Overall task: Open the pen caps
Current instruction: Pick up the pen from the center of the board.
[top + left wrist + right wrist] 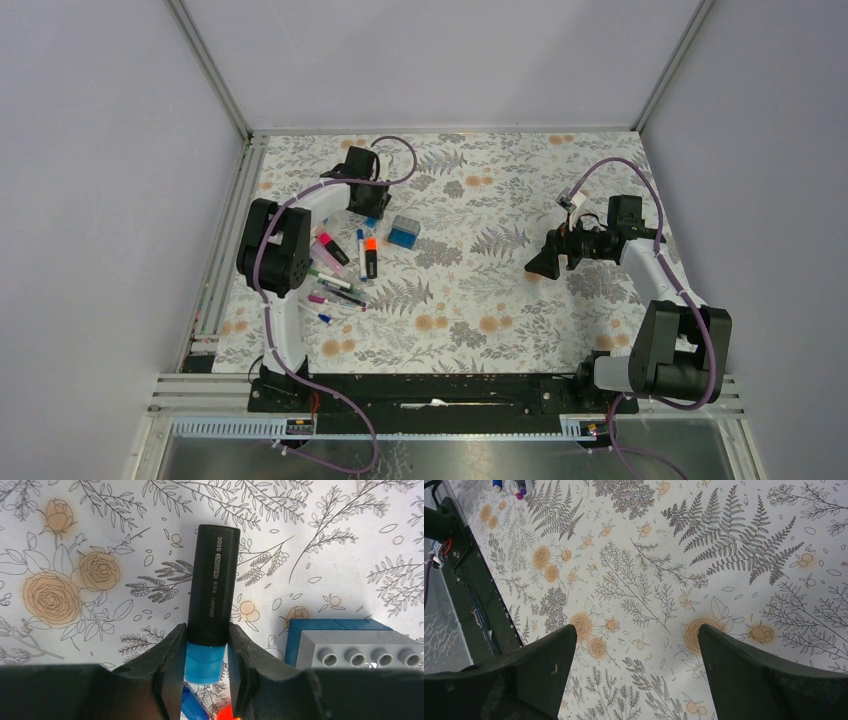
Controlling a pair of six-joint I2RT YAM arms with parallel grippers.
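Observation:
My left gripper point(207, 630) is shut on a black highlighter point(214, 580), its fingers point(172, 655) pinching where the black barrel meets the blue cap point(204, 662). The barrel sticks out ahead of the jaws, above the floral table. In the top view this gripper point(366, 208) is at the back left, beside the pile of pens point(338, 280). An orange-capped highlighter point(369, 258) and a pink one point(328, 250) lie there. My right gripper point(545, 262) is open and empty above bare table at the right point(636, 645).
A blue-and-grey block point(403, 232) stands just right of the left gripper and shows in the left wrist view point(350, 645). A blue pen end point(192, 707) and an orange bit point(227, 714) lie under the jaws. Pen tips point(509, 486) show far off.

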